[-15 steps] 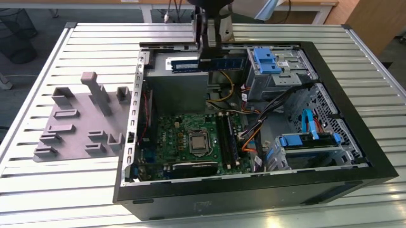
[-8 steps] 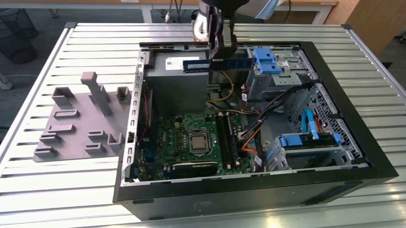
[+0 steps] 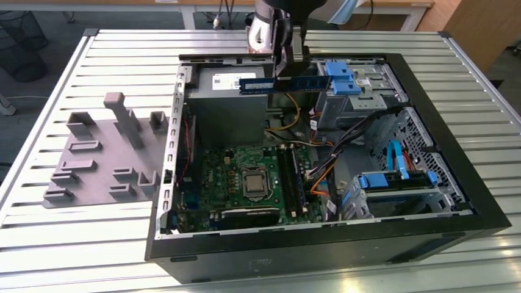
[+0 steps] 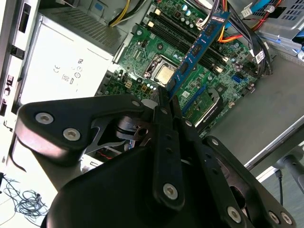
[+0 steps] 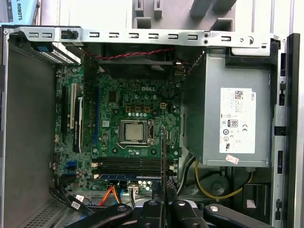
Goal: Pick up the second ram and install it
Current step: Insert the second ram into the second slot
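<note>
My gripper (image 3: 285, 66) hangs over the far side of the open computer case (image 3: 456, 183), shut on the second ram (image 3: 285, 83). The blue-green strip is held level above the case, beside the power supply (image 3: 228, 107). In the second wrist view the second ram (image 4: 197, 50) sticks out from my closed gripper (image 4: 167, 99) and points toward the motherboard (image 4: 199, 71). In the first wrist view the second ram (image 5: 164, 156) shows edge-on as a thin line above my gripper (image 5: 164, 203). The black memory slots (image 5: 130, 165) lie on the board below, apart from the strip.
A grey holder tray (image 3: 106, 152) with upright blocks lies on the slatted table at the exterior view's left. Inside the case are the processor socket (image 3: 255, 183), loose cables (image 3: 326, 159) and blue drive brackets (image 3: 382, 180). The power supply (image 5: 232, 123) stands beside the board.
</note>
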Tool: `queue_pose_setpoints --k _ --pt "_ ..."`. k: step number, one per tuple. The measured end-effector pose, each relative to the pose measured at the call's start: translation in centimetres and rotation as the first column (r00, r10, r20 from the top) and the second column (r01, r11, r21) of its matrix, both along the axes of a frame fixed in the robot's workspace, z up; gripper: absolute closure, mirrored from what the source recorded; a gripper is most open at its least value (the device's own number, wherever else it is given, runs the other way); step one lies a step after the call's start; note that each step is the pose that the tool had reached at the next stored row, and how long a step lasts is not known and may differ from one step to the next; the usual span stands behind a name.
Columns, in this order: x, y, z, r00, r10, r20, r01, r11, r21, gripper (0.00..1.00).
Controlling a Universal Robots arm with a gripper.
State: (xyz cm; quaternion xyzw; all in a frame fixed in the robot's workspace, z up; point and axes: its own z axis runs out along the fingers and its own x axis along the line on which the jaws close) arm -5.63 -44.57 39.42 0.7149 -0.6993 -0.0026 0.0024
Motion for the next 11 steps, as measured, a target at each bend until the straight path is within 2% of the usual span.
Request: queue_pose_setpoints --k 11 --pt "0.0 0.0 0.0 0.9999 -0.017 0.0 0.017 0.9999 0.0 0.86"
